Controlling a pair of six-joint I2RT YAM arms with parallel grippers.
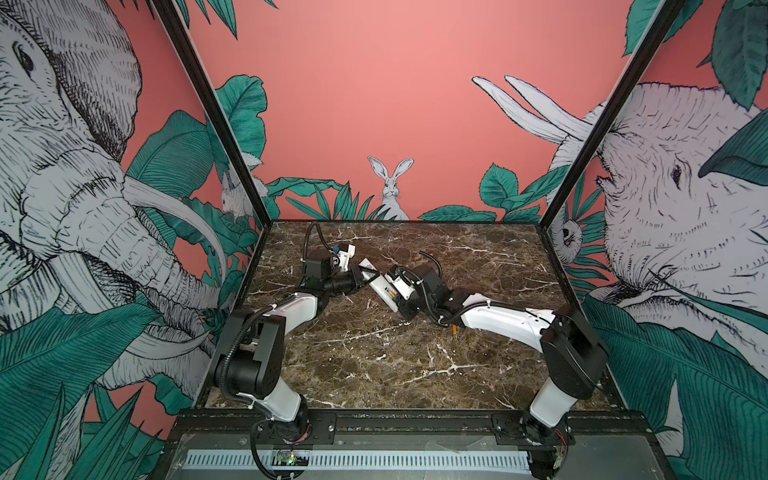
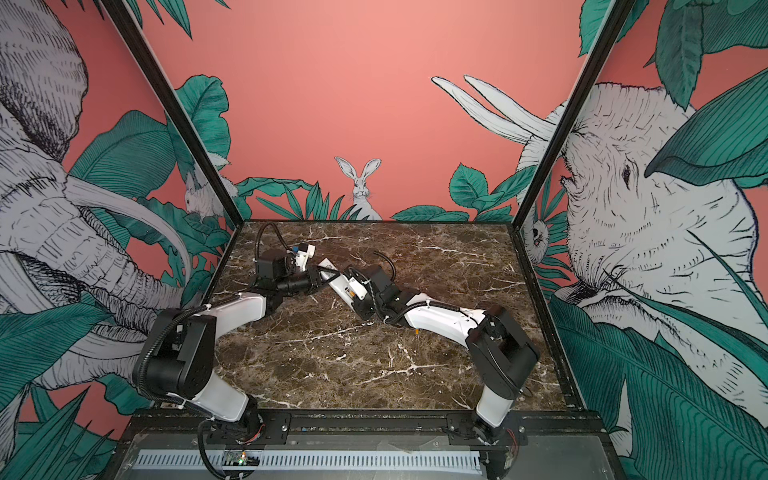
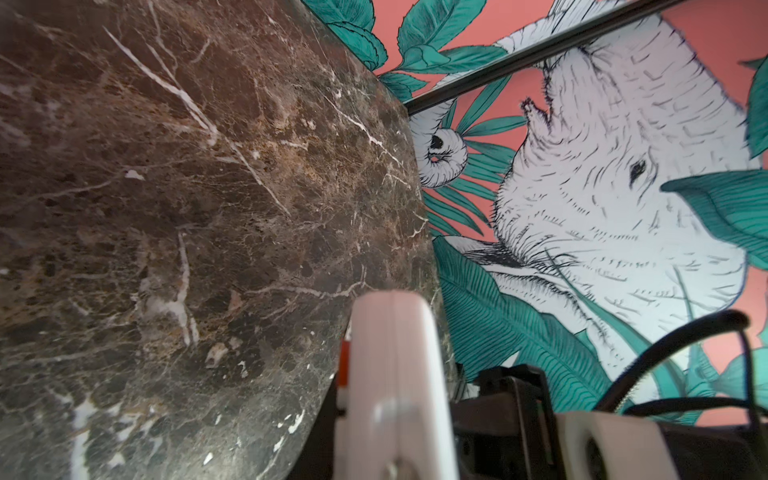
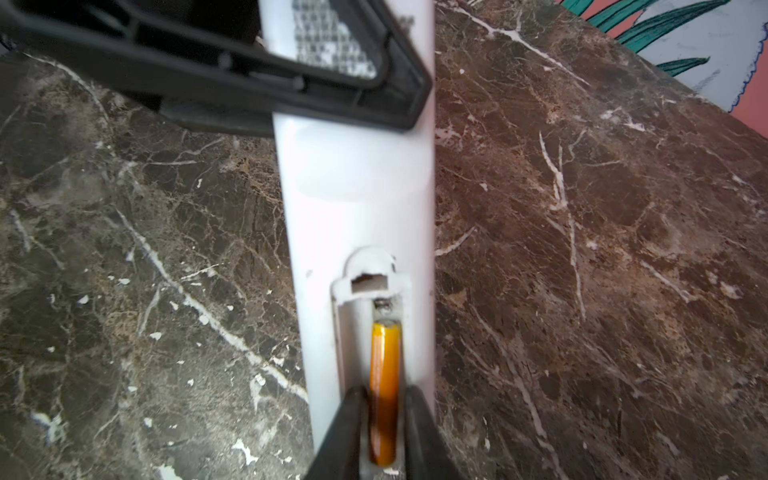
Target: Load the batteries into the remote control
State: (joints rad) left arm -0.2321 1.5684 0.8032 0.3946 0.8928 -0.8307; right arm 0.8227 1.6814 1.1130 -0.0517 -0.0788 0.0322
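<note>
The remote control (image 1: 380, 291) (image 2: 338, 284) is held slantwise, white back up, above the middle of the marble table. My left gripper (image 1: 368, 275) (image 3: 399, 436) is shut on its far end, and the remote (image 3: 395, 365) shows edge-on between the jaws. In the right wrist view the open battery bay of the remote (image 4: 353, 199) holds one orange battery (image 4: 385, 374). My right gripper (image 4: 384, 436) (image 1: 392, 293) straddles that battery, its black fingertips a narrow gap off each side. A second battery (image 1: 455, 330) (image 2: 416, 331) lies on the table beneath my right forearm.
The dark marble table (image 1: 374, 365) is walled by black frame posts and printed panels at the back and sides. My right forearm (image 1: 498, 322) stretches low over the table on the right, and my left arm (image 1: 291, 307) bends in from the left.
</note>
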